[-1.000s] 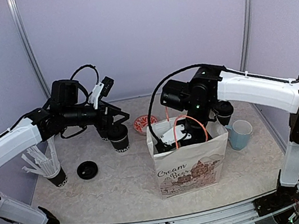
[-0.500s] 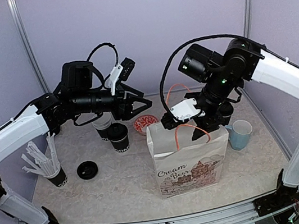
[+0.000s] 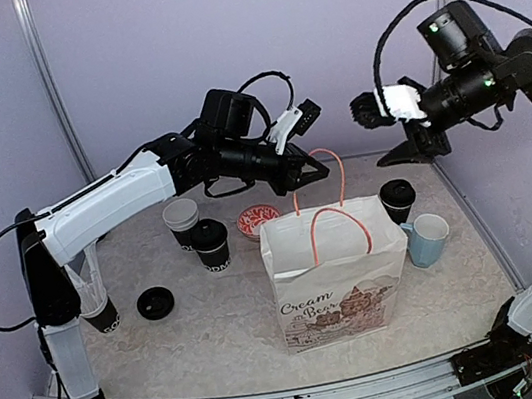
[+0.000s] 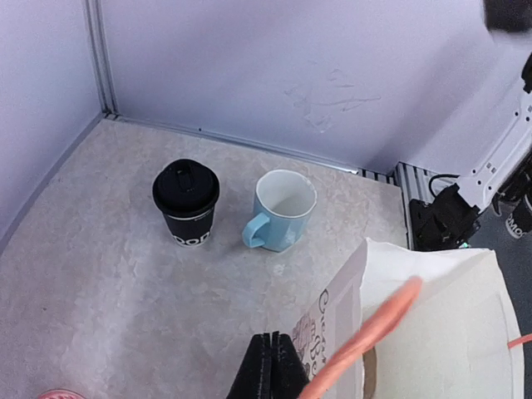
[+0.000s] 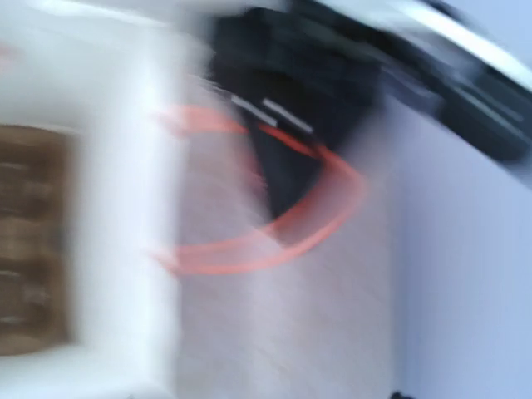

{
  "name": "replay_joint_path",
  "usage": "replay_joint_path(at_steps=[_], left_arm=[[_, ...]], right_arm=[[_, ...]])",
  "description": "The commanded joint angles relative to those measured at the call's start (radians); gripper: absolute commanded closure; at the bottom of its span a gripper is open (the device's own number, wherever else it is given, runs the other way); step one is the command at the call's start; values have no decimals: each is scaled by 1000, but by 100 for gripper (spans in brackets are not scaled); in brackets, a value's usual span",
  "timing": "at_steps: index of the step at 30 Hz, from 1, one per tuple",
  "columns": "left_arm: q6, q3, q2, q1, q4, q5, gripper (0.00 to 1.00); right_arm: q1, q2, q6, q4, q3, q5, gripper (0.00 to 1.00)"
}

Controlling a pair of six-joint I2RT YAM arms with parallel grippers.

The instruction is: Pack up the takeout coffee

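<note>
One lidded black takeout coffee cup stands right of the white paper bag; another stands to its left. An uncovered cup, white inside, sits behind that one. My left gripper is shut at the bag's far orange handle; the handle runs against its fingers, and I cannot tell whether it is pinched. High above the table's right, my right gripper hangs open and holds nothing. The right wrist view is blurred and shows the bag.
A light-blue mug stands right of the bag beside the lidded cup. A loose black lid and a black cup full of white straws sit at the left. A small red dish lies behind the bag.
My left arm swung right from the cups to the bag's handle and its gripper shut. My right arm rose out of the bag and moved up and right.
</note>
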Motion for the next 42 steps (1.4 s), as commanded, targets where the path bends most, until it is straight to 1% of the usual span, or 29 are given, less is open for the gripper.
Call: replay_joint_path(at_steps=[1, 3, 5, 8, 11, 15, 17, 20, 23, 28, 29, 32, 34, 35, 37, 39, 42], left_arm=[[30, 61, -13, -12, -65, 10, 100], [35, 53, -41, -32, -82, 29, 100], [45, 27, -87, -78, -97, 7, 100], [60, -63, -148, -167, -91, -45, 100], [53, -135, -205, -248, -92, -105, 100], [25, -176, -245, -342, -104, -142, 100], [11, -198, -264, -397, -99, -163, 100], [-11, -219, -284, -466, -95, -189, 100], [-29, -236, -293, -509, -93, -213, 100], [-23, -239, -295, -515, -97, -234, 100], [-16, -235, -294, -515, -100, -231, 100], [3, -205, -278, -508, -122, -260, 100], [15, -177, -262, -484, -147, -293, 100], [18, -161, -254, -464, -158, -304, 100], [27, -121, -235, -417, -186, -311, 100], [36, -90, -221, -366, -198, -310, 100], [48, -78, -206, -272, -202, -284, 100]], right_arm=[[-209, -103, -9, 175, -101, -100, 38], [-291, -129, 31, 258, -185, -122, 39], [-352, -147, 74, 336, -273, -121, 38], [-401, -173, 124, 437, -405, -90, 39], [-416, -188, 161, 499, -489, -62, 38], [-428, -184, 202, 540, -549, -19, 31], [-431, -180, 219, 552, -574, -6, 30], [-434, -180, 242, 558, -602, -15, 29], [-433, -187, 247, 562, -627, -36, 29], [-434, -182, 251, 569, -649, -25, 29], [-434, -181, 251, 572, -655, -18, 26], [-439, -163, 260, 573, -660, 7, 11], [-454, -139, 260, 564, -643, 9, 4], [-466, -119, 257, 561, -631, 7, 3], [-494, -64, 252, 538, -589, 1, 5], [-526, 10, 260, 493, -537, -15, 11], [-592, 158, 297, 375, -415, -71, 26]])
